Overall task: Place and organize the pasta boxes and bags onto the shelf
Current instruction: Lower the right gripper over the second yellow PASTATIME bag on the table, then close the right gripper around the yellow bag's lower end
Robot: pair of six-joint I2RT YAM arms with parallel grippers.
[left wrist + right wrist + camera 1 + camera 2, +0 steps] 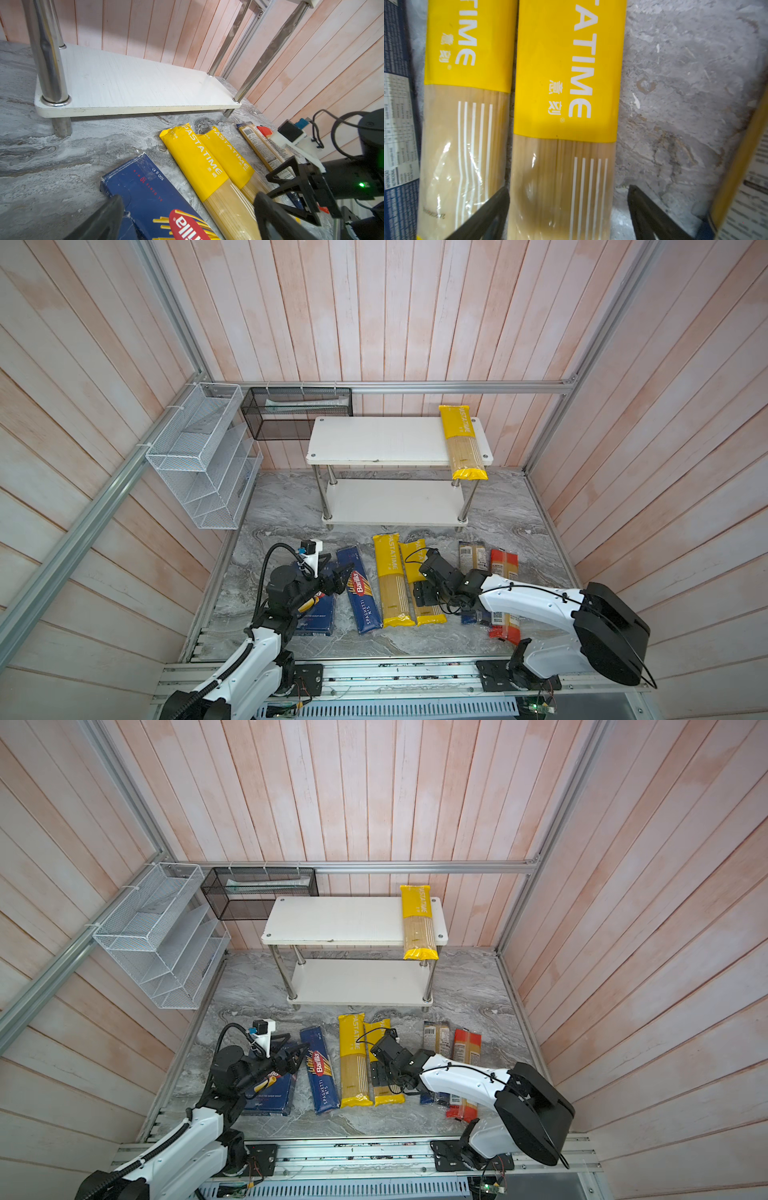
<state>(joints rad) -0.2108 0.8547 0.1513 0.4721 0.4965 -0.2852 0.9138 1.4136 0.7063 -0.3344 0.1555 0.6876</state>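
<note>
The white two-tier shelf (386, 439) (133, 83) stands at the back, with one yellow PASTATIME bag (462, 443) across the right end of its top board. On the marble floor lie the Rigatoni box (320, 616), the Spaghetti box (360, 593) (149, 195), two yellow bags (390, 580) (467, 62), a blue-ended bag (471, 556) and a red-ended bag (504, 566). My left gripper (337, 568) (189, 199) hangs open over the Spaghetti box. My right gripper (424, 593) (569, 193) is open, jaws straddling the right-hand yellow bag (564, 83) low at its clear window.
A white wire-mesh rack (203, 456) hangs on the left wall and a black mesh basket (297, 412) on the back rail. Wood-panel walls close three sides. An aluminium rail (395, 672) carrying both arm bases runs along the front.
</note>
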